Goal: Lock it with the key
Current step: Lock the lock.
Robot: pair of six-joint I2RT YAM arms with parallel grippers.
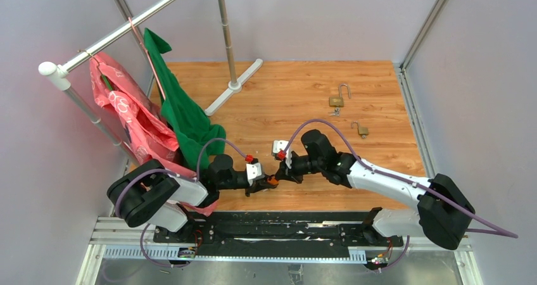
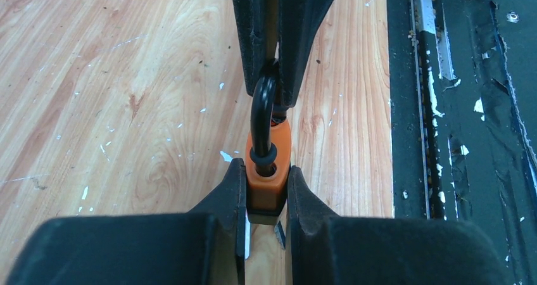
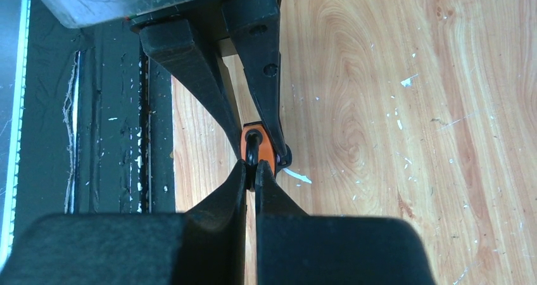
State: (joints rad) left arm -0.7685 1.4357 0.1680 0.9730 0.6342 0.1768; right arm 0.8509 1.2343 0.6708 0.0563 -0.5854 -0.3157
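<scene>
Held the orange padlock (image 2: pixel 266 185) by its body in the left tool (image 2: pixel 266 170), both fingers shut tight against its flat sides. Pinched the black shackle (image 2: pixel 258 111) of the same padlock in the right tool (image 2: pixel 273 85), fingers closed nearly together on the loop. Met tip to tip over the near edge of the wooden tabletop (image 1: pixel 304 95), just beside the black rail (image 1: pixel 278 225). Saw one leg of the shackle seated in the orange body, with an open hole next to it.

From the right wrist, saw the right tool (image 3: pixel 250 169) narrowed to a slit on the shackle and the left tool (image 3: pixel 258 147) gripping the orange body from the opposite side.

Spotted a brass padlock (image 1: pixel 336 101) well apart on the far right of the tabletop, shackle raised, with a silvery cluster (image 1: pixel 334 112) just beside it, too small to name. Noted another small padlock (image 1: pixel 361 130) near those. Saw a green cloth (image 1: pixel 183 111) and a pink cloth (image 1: pixel 130 117) draped on a rack (image 1: pixel 120 35) at the left.
</scene>
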